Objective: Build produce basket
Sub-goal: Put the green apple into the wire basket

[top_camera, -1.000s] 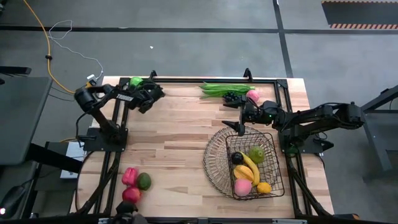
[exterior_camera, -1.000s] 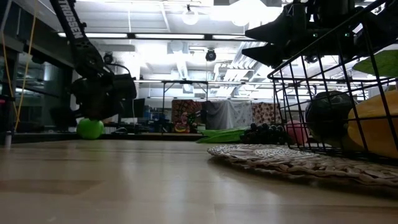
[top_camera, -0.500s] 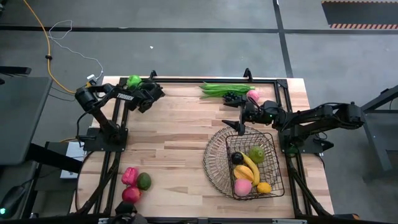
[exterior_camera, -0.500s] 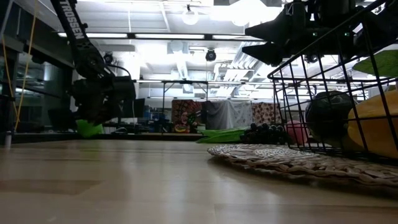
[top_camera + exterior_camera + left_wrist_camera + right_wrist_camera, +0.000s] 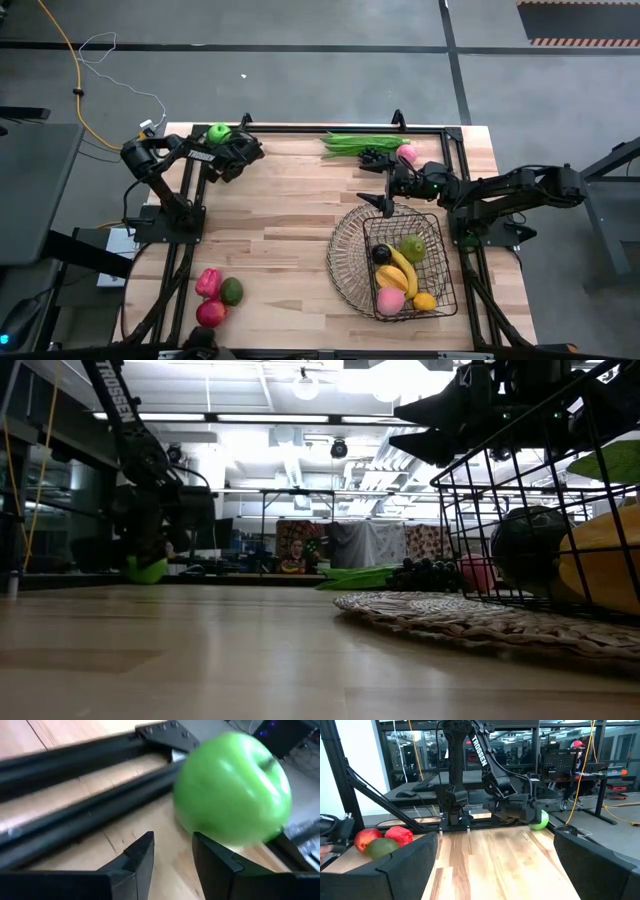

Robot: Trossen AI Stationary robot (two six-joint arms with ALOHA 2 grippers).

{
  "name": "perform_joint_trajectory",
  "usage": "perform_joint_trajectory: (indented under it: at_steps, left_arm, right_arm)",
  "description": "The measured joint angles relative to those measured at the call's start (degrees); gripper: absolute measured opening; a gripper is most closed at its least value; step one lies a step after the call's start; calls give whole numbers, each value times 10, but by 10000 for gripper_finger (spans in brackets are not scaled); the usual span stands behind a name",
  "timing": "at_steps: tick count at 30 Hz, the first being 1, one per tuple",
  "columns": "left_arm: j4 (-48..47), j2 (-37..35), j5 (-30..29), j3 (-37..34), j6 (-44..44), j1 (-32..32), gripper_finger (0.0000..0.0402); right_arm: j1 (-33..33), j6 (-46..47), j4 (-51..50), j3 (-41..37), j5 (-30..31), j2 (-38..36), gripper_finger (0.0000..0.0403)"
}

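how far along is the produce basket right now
About half done. The basket already holds a banana, green apple, peach, lemon and a dark fruit. In hand: the left gripper is at a green apple in the far left corner, fingers not around it. Left: beans, grapes, peach, and three pieces near the front-left edge.

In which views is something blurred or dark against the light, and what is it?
Left wrist view: the green apple is soft and smeared, as are the frame bars behind it. Low view: the basket wires and the left arm show as dark shapes against bright ceiling lights. High view: even light, sharp. Right wrist view: the right gripper's own near parts are blurred.
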Motion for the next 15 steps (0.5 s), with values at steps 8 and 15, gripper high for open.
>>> perform_joint_trajectory:
  at_steps: [8, 15]
  left_arm:
    - [-7, 0, 30, 0, 34, -21, 102]
    - [13, 0, 19, 0, 56, -90, 56]
  right_arm:
    - [0, 0, 0, 0, 0, 0, 387]
    - [0, 0, 0, 0, 0, 0, 387]
